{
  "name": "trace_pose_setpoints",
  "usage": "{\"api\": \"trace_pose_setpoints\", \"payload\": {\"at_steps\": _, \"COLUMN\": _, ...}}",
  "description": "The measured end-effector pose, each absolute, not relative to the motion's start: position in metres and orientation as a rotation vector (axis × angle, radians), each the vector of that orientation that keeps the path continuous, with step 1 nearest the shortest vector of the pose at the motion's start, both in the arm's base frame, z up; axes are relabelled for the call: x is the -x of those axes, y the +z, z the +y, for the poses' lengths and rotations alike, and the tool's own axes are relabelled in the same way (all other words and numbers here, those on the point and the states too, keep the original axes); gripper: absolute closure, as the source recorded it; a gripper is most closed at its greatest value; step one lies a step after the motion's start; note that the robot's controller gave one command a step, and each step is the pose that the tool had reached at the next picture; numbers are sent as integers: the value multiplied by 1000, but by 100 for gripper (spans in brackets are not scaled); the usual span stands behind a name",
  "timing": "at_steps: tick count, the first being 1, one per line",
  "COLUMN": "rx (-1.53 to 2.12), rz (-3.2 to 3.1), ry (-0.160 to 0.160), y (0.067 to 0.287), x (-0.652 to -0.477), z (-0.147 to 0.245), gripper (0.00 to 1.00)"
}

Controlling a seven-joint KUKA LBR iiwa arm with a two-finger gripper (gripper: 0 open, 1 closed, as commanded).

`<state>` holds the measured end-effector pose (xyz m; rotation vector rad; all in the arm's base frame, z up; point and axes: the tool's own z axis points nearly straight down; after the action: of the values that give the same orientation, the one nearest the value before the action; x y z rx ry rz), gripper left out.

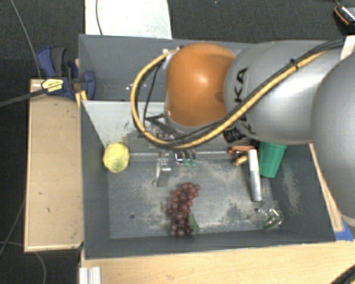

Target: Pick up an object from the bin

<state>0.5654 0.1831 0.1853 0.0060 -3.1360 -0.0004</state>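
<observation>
My gripper point(163, 173) reaches down from under the arm's orange cover to the bin floor, left of the middle. A bunch of dark purple grapes point(183, 209) with a small green leaf lies just below and to the right of it, apart from it. A yellow ball point(116, 157) rests to the left, against the bin's left wall. Nothing shows in the gripper's grasp.
On the right side of the bin lie a silver cylinder point(254, 177), a green cup point(272, 158), a small copper-coloured piece point(241, 152) and a small clear object point(272, 218). The arm covers the bin's back right part.
</observation>
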Motion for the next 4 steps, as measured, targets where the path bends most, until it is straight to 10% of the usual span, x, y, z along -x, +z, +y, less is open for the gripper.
{"api": "trace_pose_setpoints", "payload": {"at_steps": 1, "rx": 5, "rz": -3144, "ry": -3, "y": 190, "x": -567, "z": 182, "gripper": 0}}
{"api": "trace_pose_setpoints", "payload": {"at_steps": 2, "rx": -449, "rz": -3113, "ry": -3, "y": 94, "x": -535, "z": 120, "gripper": 0}}
{"api": "trace_pose_setpoints", "payload": {"at_steps": 3, "rx": -466, "rz": -3114, "ry": -4, "y": 131, "x": -493, "z": 85, "gripper": 0}}
{"api": "trace_pose_setpoints", "payload": {"at_steps": 4, "rx": -1172, "rz": -2924, "ry": -5, "y": 100, "x": -509, "z": 111, "gripper": 0}}
